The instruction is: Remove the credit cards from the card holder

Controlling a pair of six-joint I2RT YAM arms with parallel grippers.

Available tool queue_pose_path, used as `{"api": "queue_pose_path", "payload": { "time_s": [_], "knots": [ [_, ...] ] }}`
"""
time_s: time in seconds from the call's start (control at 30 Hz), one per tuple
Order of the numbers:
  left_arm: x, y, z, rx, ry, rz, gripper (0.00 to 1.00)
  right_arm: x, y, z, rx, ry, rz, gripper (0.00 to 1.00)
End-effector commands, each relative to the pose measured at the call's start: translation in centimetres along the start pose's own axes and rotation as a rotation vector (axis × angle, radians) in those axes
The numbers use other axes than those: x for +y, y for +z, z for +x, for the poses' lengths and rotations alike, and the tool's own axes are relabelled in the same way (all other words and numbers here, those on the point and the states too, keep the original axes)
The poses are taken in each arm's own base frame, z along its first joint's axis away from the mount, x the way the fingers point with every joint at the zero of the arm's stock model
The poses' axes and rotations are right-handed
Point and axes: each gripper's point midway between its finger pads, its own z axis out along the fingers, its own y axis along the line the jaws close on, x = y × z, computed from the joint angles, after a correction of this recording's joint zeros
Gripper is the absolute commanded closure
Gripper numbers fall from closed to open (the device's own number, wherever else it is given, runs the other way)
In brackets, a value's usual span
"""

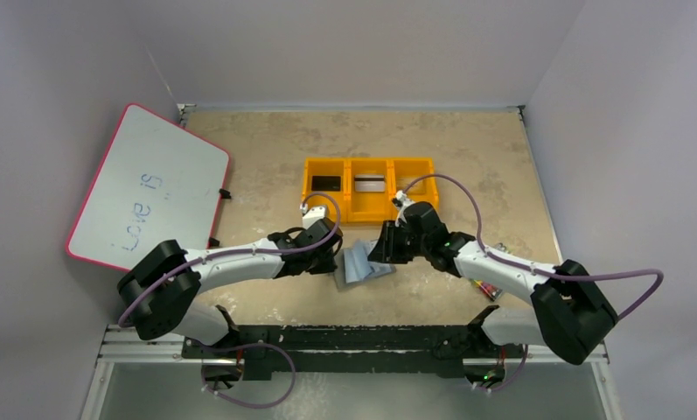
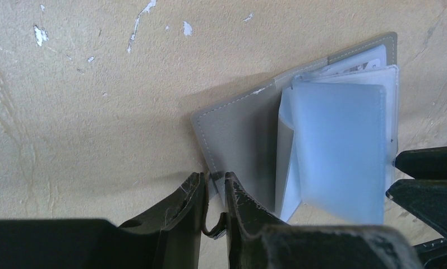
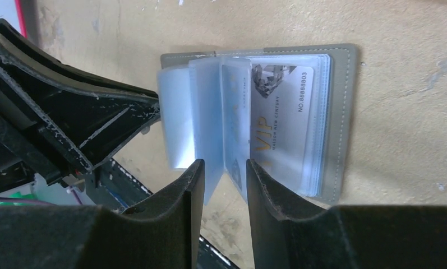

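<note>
We find the card holder [image 1: 363,262] lying open on the table [image 1: 266,149], just in front of the yellow tray [image 1: 368,161] and between the two arms. The left gripper [image 2: 215,193] pinches a corner of its grey cover [image 2: 240,140]. The right gripper [image 3: 224,176] stands parted around a clear sleeve [image 3: 210,112] (a gap shows, nothing clamped). A pale VIP card [image 3: 285,112] sits pocketed inside.
</note>
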Motion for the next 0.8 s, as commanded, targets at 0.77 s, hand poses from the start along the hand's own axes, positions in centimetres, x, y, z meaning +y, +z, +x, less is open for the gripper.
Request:
{"api": "queue_pose_path", "payload": {
  "time_s": [0.77],
  "knots": [
    [-1.6, -5.3, -5.7, -0.2, -0.059, 0.038, 0.63, -1.1, -1.5, -2.7, -0.129, 0.008, 0.175, 0.61]
  ]
}}
